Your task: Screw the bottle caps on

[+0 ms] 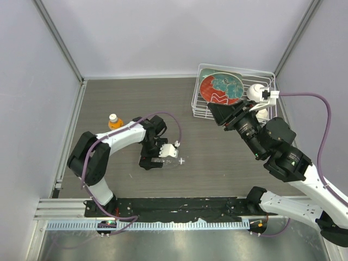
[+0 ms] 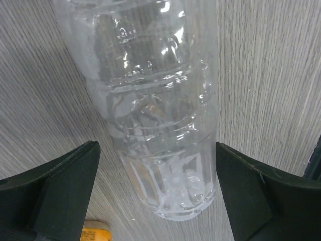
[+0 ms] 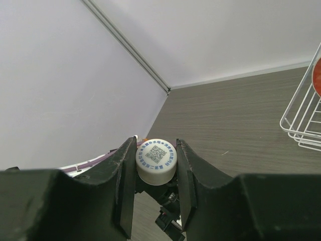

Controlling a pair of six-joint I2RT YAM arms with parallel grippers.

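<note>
**Cap gripped, clear bottle lying down**

R gripper (image 3: 156, 150) is clamped on white cap (image 3: 156, 168), raised at right near wire rack (image 1: 270, 81). L gripper (image 2: 155, 150) has jaws wide apart, straddling clear bottle (image 2: 150, 100), which lies on table (image 1: 206, 163) mid-scene. Orange bottle (image 1: 114, 123) stands far left, apart.

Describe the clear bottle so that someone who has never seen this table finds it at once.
Start at the grey wood-grain table and look left of middle, where the left arm's open pincer points down. The clear bottle lies on its side between its fingers, apart from both. Unlike the short orange bottle standing behind and to its left, it is colourless, ribbed and lying flat.
</note>
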